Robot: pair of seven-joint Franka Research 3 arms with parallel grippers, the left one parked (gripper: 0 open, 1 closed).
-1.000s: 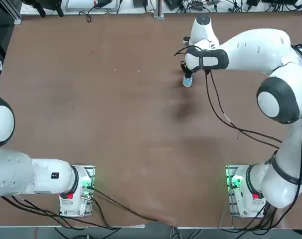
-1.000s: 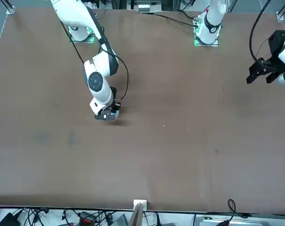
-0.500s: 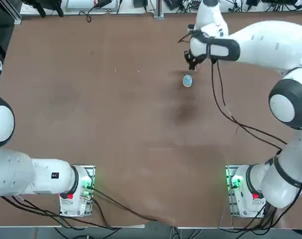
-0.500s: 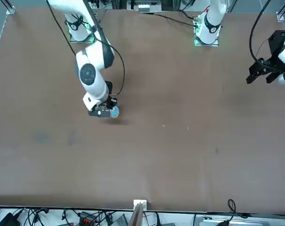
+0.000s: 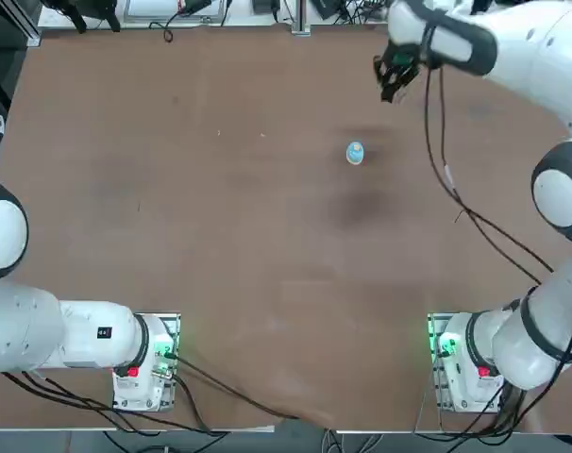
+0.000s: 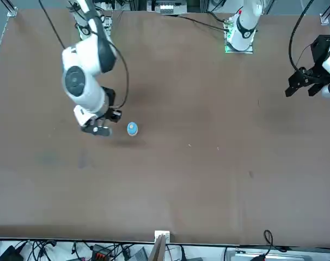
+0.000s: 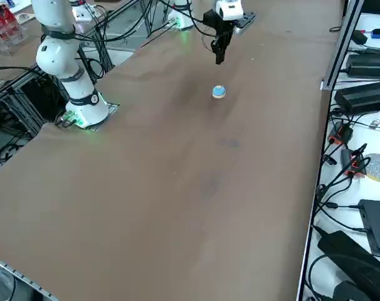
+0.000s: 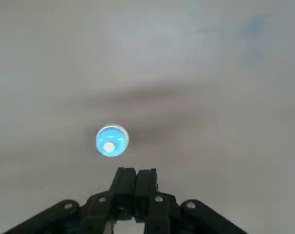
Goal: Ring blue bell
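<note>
**Right gripper lifted clear of bell, fingers together**

Top: the blue bell (image 5: 354, 153) was seen alone on the table (image 5: 201, 217), past mid-table; the right gripper (image 5: 392, 90) was placed beyond it, apart, nearer the far edge.

Front: gripper (image 6: 98, 130) was seen beside the bell (image 6: 132, 129), not touching.

Right side: gripper (image 7: 219, 56) was held above the table, bell (image 7: 219, 93) nearer the camera.

Wrist: fingers (image 8: 124, 183) were pressed together, nothing gripped; bell (image 8: 112, 141) sat just ahead of the tips, upright.
</note>
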